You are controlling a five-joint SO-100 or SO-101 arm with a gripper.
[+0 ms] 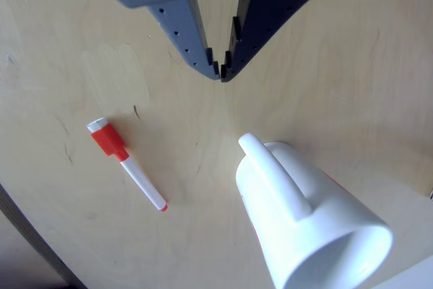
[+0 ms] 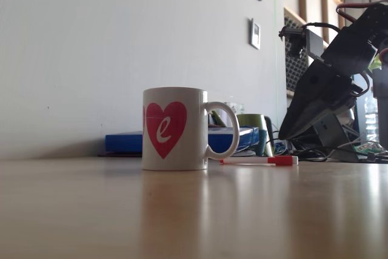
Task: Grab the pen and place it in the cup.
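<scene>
One pen (image 1: 126, 164), one cup (image 1: 312, 223), one set of jaws (image 1: 221, 71). Pink-red heart with a white "e" on the cup side (image 2: 174, 128) in the fixed view. Pen flat on the pale wood worktop (image 1: 325, 65), lower left of the jaws and well apart in the other view; cup upright, lower right. Jaws nearly closed at the tips, holding nothing, above bare worktop.

The arm's gripper (image 1: 220, 72) hangs above the table in the other view, its grey and dark fingers meeting at the tips, holding nothing. In the fixed view the black arm (image 2: 330, 86) leans steeply downward.
</scene>
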